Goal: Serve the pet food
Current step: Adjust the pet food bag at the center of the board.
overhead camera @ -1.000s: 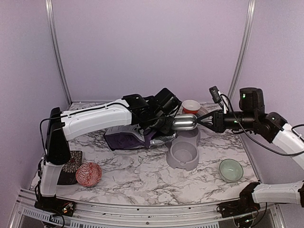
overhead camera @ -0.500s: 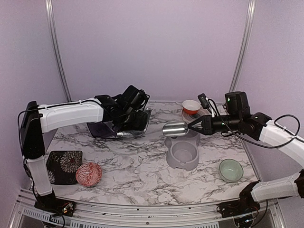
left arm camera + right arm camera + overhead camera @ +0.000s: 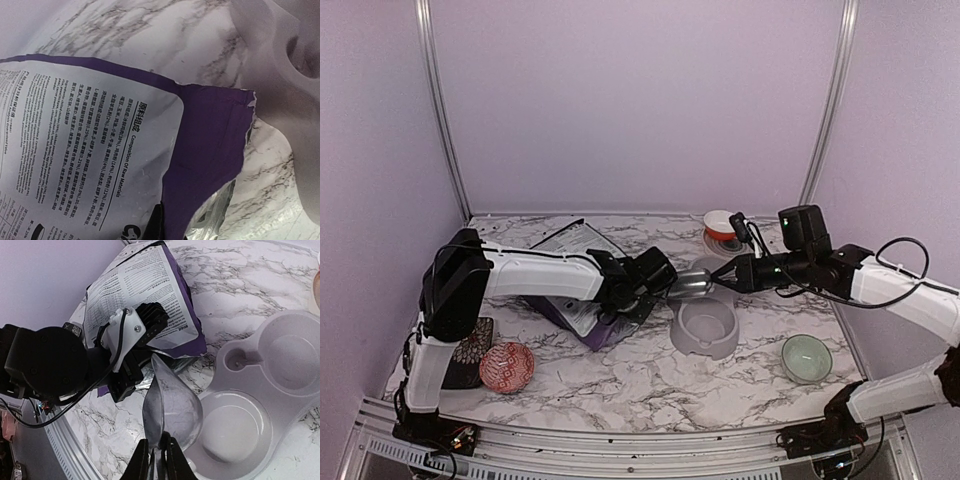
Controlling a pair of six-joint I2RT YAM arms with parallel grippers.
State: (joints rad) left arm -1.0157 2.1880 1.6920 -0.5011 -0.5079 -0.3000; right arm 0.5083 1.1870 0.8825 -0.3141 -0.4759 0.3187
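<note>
While the left hand [image 3: 638, 285] is clamped tight on the purple bag [image 3: 568, 262] lying on the counter [image 3: 620, 375] left of the grey feeder [image 3: 706, 349], the right hand [image 3: 732, 275] pinches a metal scoop [image 3: 688, 286] by its handle, bowl at the feeder's bag-side edge. Honestly can't tell where the kibble is.

I see my left gripper [image 3: 642, 283] pinching the purple bag [image 3: 570, 290] left of centre, my right gripper [image 3: 732, 275] holding a metal scoop [image 3: 690, 286] at the left edge of the grey feeder [image 3: 708, 345], pale green bowl [image 3: 807, 358] near right, red patterned bowl [image 3: 506, 366] near left
</note>
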